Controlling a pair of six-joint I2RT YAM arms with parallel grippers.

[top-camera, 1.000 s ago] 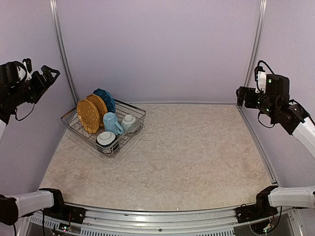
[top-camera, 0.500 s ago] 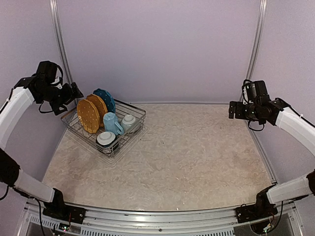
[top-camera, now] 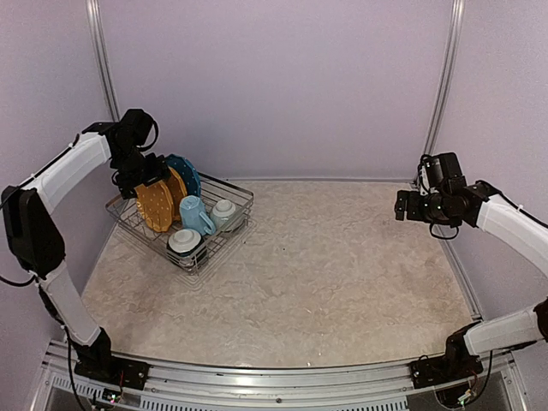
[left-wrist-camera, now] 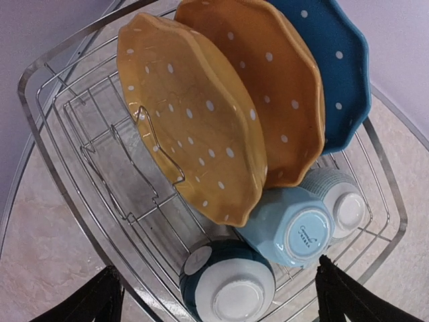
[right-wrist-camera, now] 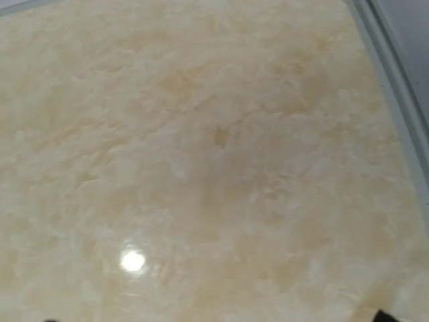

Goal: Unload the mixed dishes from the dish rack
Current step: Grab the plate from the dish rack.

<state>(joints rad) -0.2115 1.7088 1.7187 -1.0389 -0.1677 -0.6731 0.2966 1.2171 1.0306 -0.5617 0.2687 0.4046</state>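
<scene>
The dish rack (top-camera: 226, 246), a silver wire basket, sits at the table's back left. Standing in it are two orange dotted plates (top-camera: 154, 204) and a blue dotted plate (top-camera: 188, 169). In front lie a light blue mug (top-camera: 195, 214) and two upturned bowls (top-camera: 184, 242). My left gripper (top-camera: 147, 178) hovers open just above the plates. In the left wrist view the front orange plate (left-wrist-camera: 194, 121), mug (left-wrist-camera: 295, 228) and dark-banded bowl (left-wrist-camera: 231, 285) lie below my left gripper (left-wrist-camera: 218, 298), touching nothing. My right gripper (top-camera: 402, 205) hangs open over the bare right side.
The rack rim (left-wrist-camera: 40, 134) lies close to the left wall and its metal post (top-camera: 101, 60). The right wrist view shows only marble tabletop (right-wrist-camera: 201, 147) and the table's right edge rail (right-wrist-camera: 395, 87).
My left arm has swung in from the left wall to above the plates in the rack. The right arm has dropped clearly.
</scene>
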